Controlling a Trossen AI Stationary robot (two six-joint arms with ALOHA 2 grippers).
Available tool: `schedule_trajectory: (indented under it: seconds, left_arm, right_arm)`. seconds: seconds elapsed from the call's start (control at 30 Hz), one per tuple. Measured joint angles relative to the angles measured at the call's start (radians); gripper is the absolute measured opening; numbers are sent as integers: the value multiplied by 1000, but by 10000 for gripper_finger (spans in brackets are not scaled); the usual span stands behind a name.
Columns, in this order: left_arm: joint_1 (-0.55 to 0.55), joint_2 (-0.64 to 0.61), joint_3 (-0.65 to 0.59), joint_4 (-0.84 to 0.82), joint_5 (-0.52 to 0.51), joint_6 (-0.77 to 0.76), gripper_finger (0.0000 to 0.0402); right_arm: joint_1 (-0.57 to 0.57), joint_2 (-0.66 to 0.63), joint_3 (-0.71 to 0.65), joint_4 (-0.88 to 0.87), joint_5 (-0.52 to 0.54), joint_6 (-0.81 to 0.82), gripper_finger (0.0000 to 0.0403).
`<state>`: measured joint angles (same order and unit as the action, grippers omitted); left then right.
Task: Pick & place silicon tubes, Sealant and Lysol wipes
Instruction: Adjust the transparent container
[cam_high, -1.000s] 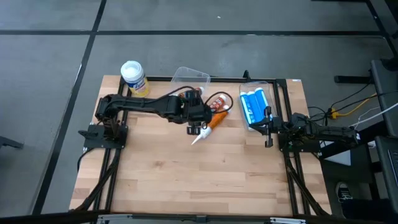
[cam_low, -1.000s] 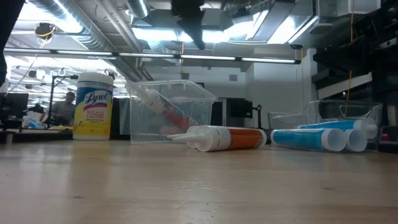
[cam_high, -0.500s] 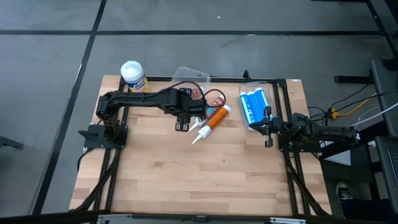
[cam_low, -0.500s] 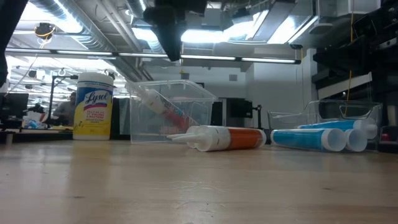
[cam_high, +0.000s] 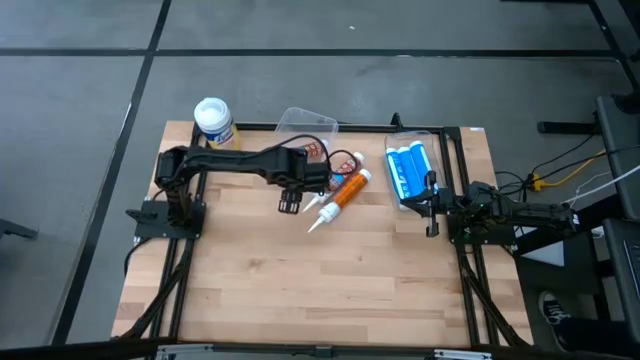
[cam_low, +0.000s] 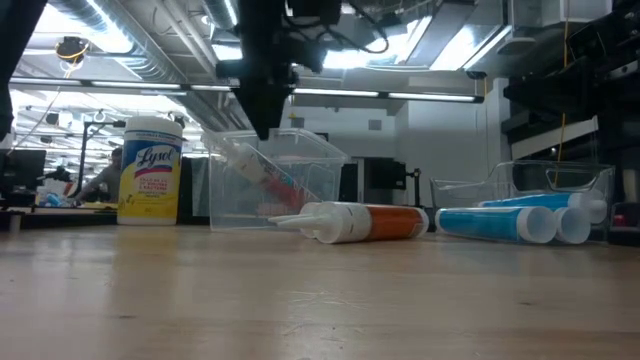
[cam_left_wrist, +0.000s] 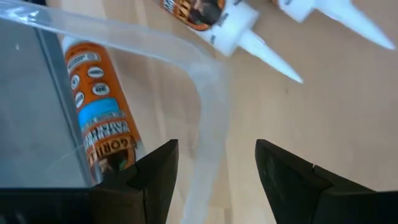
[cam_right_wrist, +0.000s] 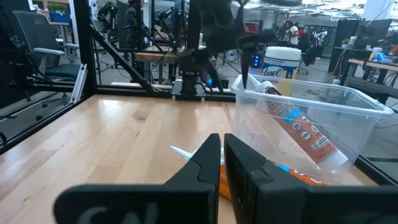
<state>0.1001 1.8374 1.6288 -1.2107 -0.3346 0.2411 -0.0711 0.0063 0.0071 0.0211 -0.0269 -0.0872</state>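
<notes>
My left gripper (cam_high: 292, 204) hangs open, pointing steeply down, just above the near rim of a clear bin (cam_low: 290, 160). In the left wrist view its fingers (cam_left_wrist: 155, 177) stand on either side of the bin's rim corner (cam_left_wrist: 208, 93) and touch nothing. One orange tube (cam_left_wrist: 99, 124) leans inside the bin. Another orange tube (cam_high: 345, 190) with a white nozzle lies on its side on the table, right of the gripper. The yellow Lysol wipes (cam_high: 213, 122) stand upright at the far left. My right gripper (cam_high: 432, 205) waits shut at the right.
A second clear bin (cam_high: 410, 172) at the far right holds blue tubes (cam_low: 520, 222). A further tube's nozzle (cam_left_wrist: 267, 56) lies beside the bin in the left wrist view. Bare wood (cam_high: 320, 280) stretches across the near half of the table.
My left gripper has gone toward the table's left edge and down, from above the orange tube on the table to just over the clear bin's rim, tipping more steeply downward. The tubes and the bin have stayed where they were.
</notes>
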Motion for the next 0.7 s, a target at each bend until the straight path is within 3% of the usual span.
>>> schedule_trajectory:
  seconds: [0.13, 0.33, 0.7]
  left_arm:
    - [18, 0, -49, 71, -1, 7, 209]
    - [18, -5, -68, 87, 115, -7, 201]
    - [-12, -55, -68, -11, 306, -204, 124]
  right_arm:
    - [0, 0, 0, 0, 0, 0, 25]
    - [0, 0, 0, 0, 0, 0, 25]
    - [0, 0, 0, 0, 0, 0, 25]
